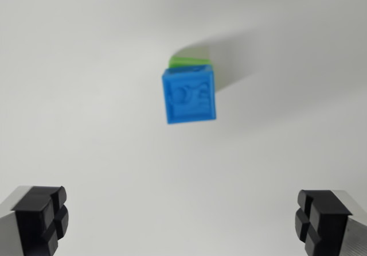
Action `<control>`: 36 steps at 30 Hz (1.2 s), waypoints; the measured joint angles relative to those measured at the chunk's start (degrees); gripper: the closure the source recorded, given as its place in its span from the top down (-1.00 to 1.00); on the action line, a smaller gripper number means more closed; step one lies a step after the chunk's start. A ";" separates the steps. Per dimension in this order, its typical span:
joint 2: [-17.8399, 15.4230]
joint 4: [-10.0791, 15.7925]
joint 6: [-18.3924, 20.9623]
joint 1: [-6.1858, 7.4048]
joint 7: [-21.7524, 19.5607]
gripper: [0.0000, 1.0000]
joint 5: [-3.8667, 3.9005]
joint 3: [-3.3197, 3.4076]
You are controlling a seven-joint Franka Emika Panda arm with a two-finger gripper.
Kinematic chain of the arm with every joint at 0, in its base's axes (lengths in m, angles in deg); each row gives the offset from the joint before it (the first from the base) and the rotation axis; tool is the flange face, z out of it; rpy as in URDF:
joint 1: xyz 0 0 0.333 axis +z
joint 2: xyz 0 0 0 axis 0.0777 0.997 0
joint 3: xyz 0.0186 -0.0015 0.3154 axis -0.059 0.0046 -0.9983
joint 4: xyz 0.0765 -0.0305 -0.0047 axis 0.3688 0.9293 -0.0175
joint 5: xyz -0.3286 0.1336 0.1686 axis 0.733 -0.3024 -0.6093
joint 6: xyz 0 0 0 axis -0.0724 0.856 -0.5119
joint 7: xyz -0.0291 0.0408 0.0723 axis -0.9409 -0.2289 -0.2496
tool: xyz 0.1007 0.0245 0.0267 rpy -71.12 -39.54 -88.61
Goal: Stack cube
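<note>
A blue cube [190, 94] with an embossed top face rests on a green cube [189, 59], of which only a strip shows behind it. The stack stands on a white surface, a little above the middle of the wrist view. My gripper [182, 218] hangs high over the surface and is open, with nothing between its fingers. The left black fingertip [41, 216] and the right black fingertip [322, 217] sit in the bottom corners, well apart from the cubes.
The white surface [86, 124] fills the whole view. A soft shadow [241, 52] from the stack falls toward the upper right.
</note>
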State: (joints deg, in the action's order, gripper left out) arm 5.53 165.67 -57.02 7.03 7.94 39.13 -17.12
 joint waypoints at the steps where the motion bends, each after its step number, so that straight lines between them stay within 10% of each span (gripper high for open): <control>1: -0.19 -0.32 0.46 0.00 0.00 1.00 0.00 0.00; 36: -2.09 -5.40 7.47 0.00 0.00 1.00 0.00 0.00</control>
State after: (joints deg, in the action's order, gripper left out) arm 3.45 160.27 -49.55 7.03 7.94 39.13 -17.12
